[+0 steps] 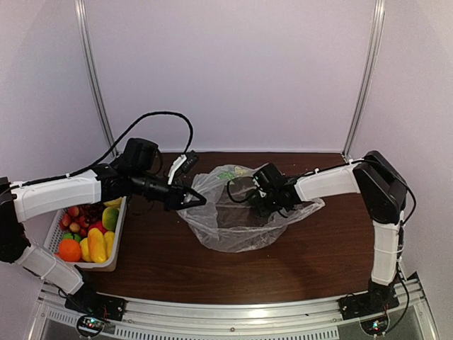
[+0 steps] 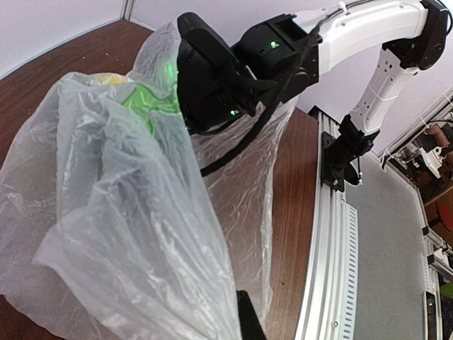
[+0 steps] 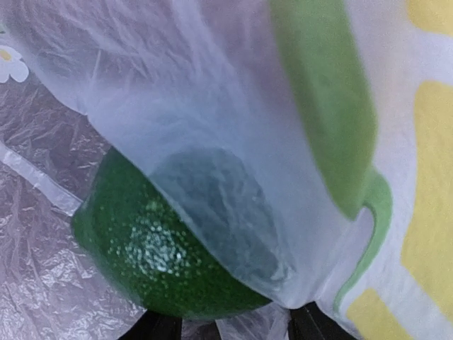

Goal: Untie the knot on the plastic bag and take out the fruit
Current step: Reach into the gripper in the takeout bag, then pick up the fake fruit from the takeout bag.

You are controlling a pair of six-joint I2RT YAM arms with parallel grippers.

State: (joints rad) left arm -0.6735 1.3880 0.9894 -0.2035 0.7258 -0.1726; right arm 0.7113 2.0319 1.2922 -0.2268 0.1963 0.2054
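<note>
Both arm bases stand nearest in the overhead view, at the near edge of the brown counter [image 1: 163,262]. The left claw [image 1: 192,200] is closed to a point on the left rim of the plastic bag [image 1: 237,230], which sits mid-counter with its mouth spread wide. The right claw [image 1: 262,205] reaches into that mouth from the right; film covers its fingers here, so their spread cannot be read from above. Most of the fruit [image 1: 94,244] lies in a white slotted basket [image 1: 106,265] at the left edge, apart from the bag: an orange, yellow pieces and red ones. From the left wrist, crumpled clear film fills the near frame and runs down to one dark fingertip [image 2: 248,319] at the bottom edge; the other finger is hidden behind plastic. Beyond, the right arm's black wrist [image 2: 212,78] sits inside the bag's opening beside a green print [image 2: 145,103]. From the right wrist, two dark fingertips [image 3: 161,329] show at the bottom edge, set apart, so the claw is open. A green lime [image 3: 134,248] lies just ahead, half veiled by a fold of printed film. Whether the tips touch it cannot be told.
</note>
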